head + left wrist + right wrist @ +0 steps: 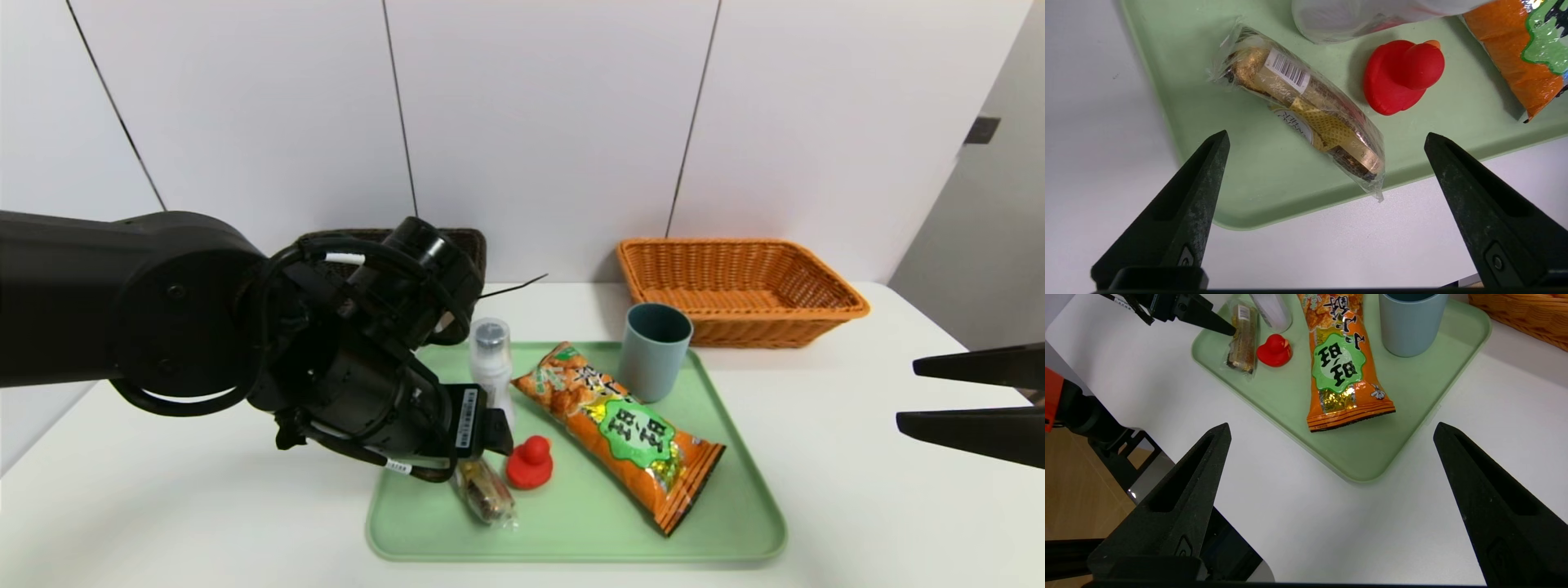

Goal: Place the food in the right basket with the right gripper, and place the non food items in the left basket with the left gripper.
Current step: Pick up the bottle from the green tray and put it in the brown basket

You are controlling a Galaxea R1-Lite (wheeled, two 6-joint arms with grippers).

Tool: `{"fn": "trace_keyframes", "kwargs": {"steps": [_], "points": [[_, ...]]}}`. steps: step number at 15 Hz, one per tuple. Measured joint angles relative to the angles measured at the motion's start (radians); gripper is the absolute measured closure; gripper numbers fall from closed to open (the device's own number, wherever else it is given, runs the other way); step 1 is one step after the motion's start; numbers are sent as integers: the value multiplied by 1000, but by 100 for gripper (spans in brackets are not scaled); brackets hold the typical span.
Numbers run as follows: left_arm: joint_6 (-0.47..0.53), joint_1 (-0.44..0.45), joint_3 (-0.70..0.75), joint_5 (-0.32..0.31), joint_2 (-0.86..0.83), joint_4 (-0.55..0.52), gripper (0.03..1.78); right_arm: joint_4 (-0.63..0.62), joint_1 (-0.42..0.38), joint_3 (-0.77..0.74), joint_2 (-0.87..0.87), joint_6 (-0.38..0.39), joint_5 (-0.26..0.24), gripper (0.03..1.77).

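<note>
The left gripper (1325, 139) hangs over the near left corner of the green tray (735, 523), fingers spread wide and empty. On the tray lie a wrapped bar (483, 492), a bottle (491, 367), a red duck (530, 463), an orange snack bag (620, 429) and a cup (654, 349). Behind the left arm sits the brown basket (465, 241), the orange basket (739, 286) farther right. The right gripper (918, 394) waits open off to the right.
</note>
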Motion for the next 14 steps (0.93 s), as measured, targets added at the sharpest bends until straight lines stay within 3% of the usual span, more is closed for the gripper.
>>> {"fn": "trace_keyframes", "kwargs": {"steps": [3, 6, 14], "points": [[9, 1, -10, 5, -3, -4, 12, 0, 0, 0, 0, 0, -1, 9], [60, 1, -21, 57, -5, -13, 12, 0, 0, 1, 1, 0, 0, 9], [236, -3, -11, 72, 5, -199, 12, 0, 2, 3, 2, 0, 7, 9]]}}
